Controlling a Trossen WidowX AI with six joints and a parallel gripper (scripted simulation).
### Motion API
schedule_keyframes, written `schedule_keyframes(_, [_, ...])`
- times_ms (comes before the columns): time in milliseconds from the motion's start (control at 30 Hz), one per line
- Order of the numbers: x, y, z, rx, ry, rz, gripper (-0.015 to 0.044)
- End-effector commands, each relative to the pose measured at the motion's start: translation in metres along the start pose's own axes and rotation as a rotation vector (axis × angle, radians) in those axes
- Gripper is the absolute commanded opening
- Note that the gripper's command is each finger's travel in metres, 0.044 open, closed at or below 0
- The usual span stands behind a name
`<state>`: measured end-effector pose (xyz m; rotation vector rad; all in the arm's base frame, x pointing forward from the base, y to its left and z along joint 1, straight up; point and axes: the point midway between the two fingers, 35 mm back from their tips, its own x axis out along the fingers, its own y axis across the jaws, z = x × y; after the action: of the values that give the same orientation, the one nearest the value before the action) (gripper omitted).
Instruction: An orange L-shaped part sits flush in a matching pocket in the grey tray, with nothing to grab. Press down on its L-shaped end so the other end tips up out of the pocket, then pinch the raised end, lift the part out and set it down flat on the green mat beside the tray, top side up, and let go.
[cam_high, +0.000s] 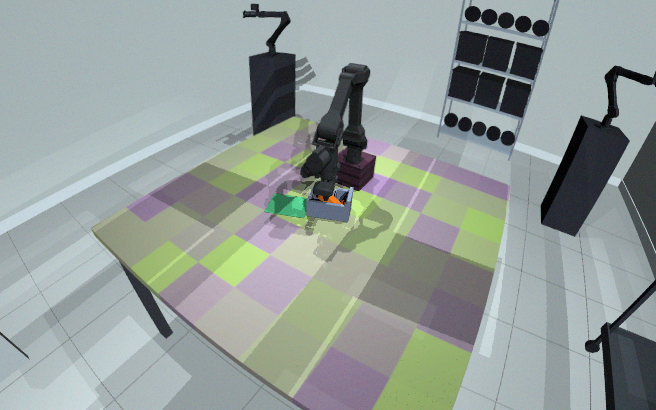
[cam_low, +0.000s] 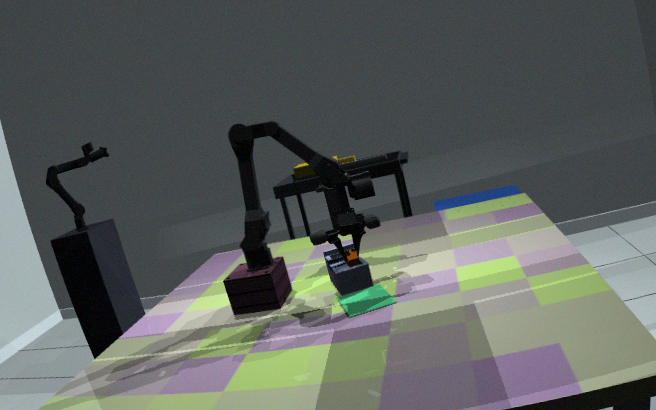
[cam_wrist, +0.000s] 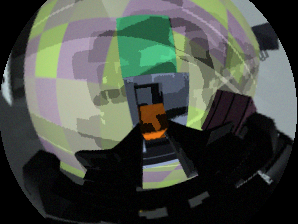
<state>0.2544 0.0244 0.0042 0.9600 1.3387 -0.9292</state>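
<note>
One raised end, one hand over it.
One orange part (cam_low: 353, 257) stands tipped in the grey tray (cam_low: 356, 280), its raised end between the fingers of the hand (cam_low: 348, 248), which hangs directly above and is narrowed; whether it grips yet I cannot tell. In the wrist view the part's long axis runs from the hand toward the green mat (cam_wrist: 148, 44), beyond the tray's far side on the counter (cam_low: 500, 310).
</note>
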Motion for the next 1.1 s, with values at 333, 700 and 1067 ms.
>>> schedule_keyframes(333, [-0.001,0.000,0.000,0.000,0.000,0.000,0.0000])
schedule_keyframes(700, [-0.015,0.000,0.000,0.002,-0.001,-0.003,0.0000])
schedule_keyframes(1067, [-0.032,0.000,0.000,0.003,-0.002,-0.004,0.0000])
